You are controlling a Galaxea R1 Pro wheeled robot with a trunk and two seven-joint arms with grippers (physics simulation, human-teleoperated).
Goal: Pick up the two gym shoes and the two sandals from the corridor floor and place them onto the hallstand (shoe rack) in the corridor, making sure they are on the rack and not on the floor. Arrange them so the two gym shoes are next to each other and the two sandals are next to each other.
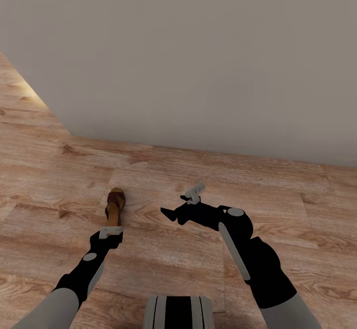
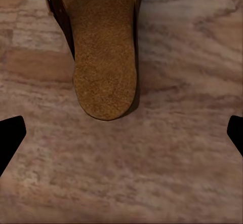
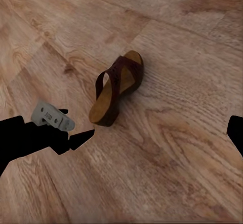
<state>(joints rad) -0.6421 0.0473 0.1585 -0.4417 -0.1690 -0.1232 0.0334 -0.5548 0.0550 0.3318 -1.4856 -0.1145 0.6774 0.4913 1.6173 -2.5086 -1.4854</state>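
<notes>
One brown sandal [image 1: 115, 204] with a tan sole lies on the corridor floor [image 1: 59, 170], toe pointing toward the wall. My left gripper [image 1: 112, 229] is just behind its heel, open. In the left wrist view the sandal's heel [image 2: 104, 57] lies a little ahead of the wide-apart fingertips [image 2: 10, 138], not between them. My right gripper [image 1: 182, 201] hovers open to the sandal's right with nothing in it. Its wrist view shows the sandal [image 3: 117, 87] and the left gripper [image 3: 76, 135] at its heel. The gym shoes and the hallstand are out of view.
A plain grey wall [image 1: 198, 61] rises beyond the sandal and meets the wood planks along a slanted line. The robot's base [image 1: 178, 311] shows at the lower edge of the head view. Bare floor surrounds both arms.
</notes>
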